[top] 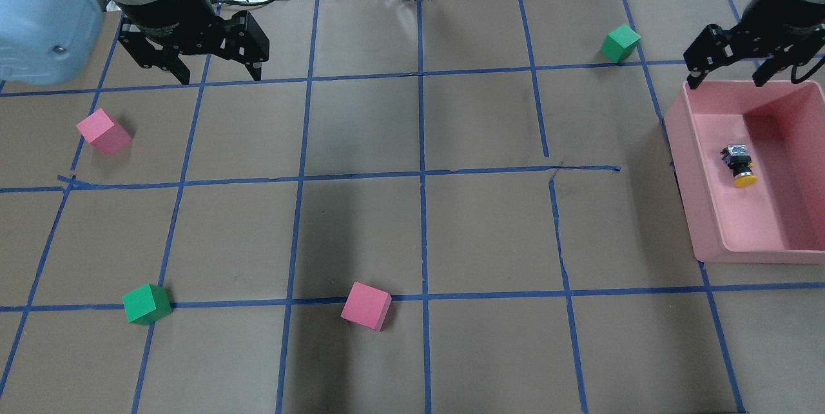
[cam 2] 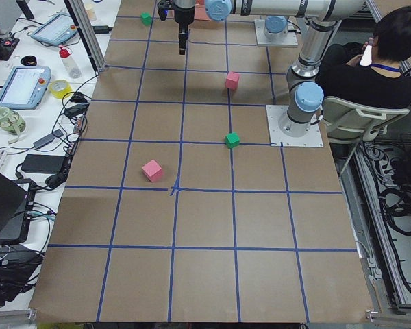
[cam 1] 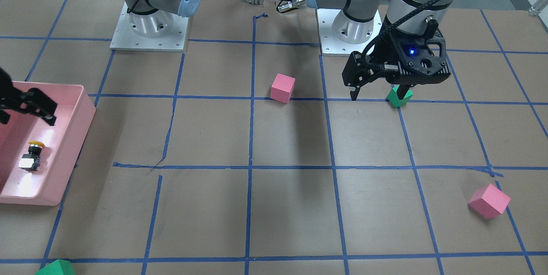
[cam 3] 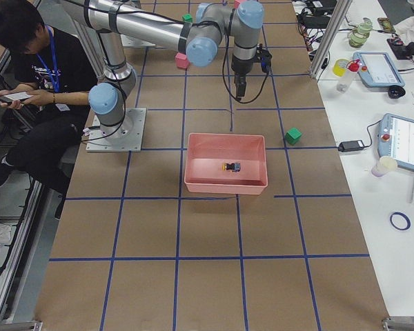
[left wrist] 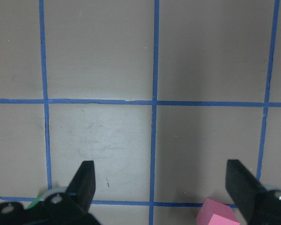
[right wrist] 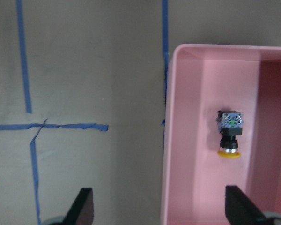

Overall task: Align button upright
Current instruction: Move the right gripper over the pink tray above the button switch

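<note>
The button lies on its side on the floor of the pink bin, yellow cap toward the robot, terminal base away. It also shows in the front view and the right wrist view. My right gripper is open and empty. It hovers above the bin's left rim, apart from the button. My left gripper is open and empty, high over the table at the far left.
Two pink cubes and two green cubes lie scattered on the brown table with its blue tape grid. The bin stands at the table's right edge. A seated person is beside the robot base.
</note>
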Action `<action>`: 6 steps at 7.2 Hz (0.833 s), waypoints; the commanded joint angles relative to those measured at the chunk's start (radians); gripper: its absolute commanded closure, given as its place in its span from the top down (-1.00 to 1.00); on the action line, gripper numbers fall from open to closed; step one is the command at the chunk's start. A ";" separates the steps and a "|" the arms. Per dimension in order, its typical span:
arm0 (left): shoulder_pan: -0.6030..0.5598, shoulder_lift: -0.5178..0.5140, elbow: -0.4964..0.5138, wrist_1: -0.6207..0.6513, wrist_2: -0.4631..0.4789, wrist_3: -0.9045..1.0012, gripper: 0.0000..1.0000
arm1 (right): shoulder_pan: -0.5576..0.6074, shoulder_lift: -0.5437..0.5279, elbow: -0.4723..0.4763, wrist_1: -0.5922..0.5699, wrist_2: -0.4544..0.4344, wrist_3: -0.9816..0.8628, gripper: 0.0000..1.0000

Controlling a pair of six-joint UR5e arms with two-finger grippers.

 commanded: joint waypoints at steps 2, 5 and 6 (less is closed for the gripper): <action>0.000 0.002 0.000 0.000 0.001 0.000 1.00 | -0.133 0.130 0.157 -0.359 -0.019 -0.137 0.98; 0.000 0.000 0.000 0.000 -0.001 0.000 1.00 | -0.206 0.202 0.176 -0.420 0.056 -0.232 0.98; 0.000 0.002 0.000 0.000 -0.001 0.000 1.00 | -0.206 0.205 0.181 -0.420 0.057 -0.233 0.98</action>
